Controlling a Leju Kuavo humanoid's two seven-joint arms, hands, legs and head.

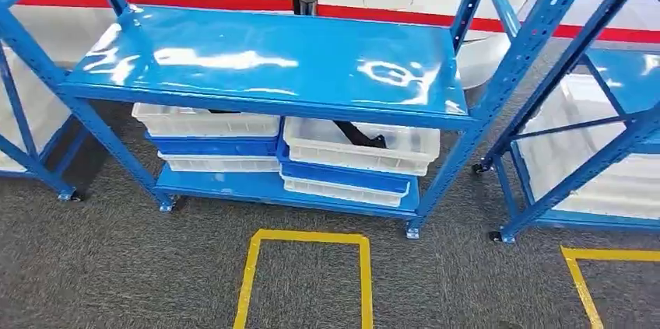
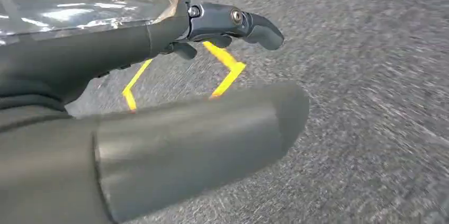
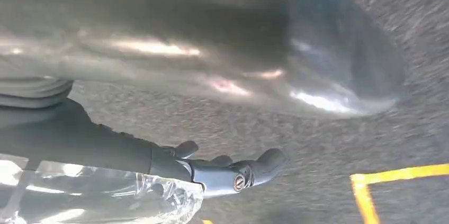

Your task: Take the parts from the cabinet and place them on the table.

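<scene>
Top shelf (image 1: 265, 57) bare, open from above. Bins (image 1: 362, 146) below sit under it: tight gap, front access only. Uprights (image 1: 514, 72) flank right side.

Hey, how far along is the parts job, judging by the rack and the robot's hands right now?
Nothing shows as delivered: no table is in view. A black part lies in the white bin under the blue rack's top shelf. The left hand and right hand hang over grey carpet, holding nothing. This fits either before a pick or between trips.
</scene>
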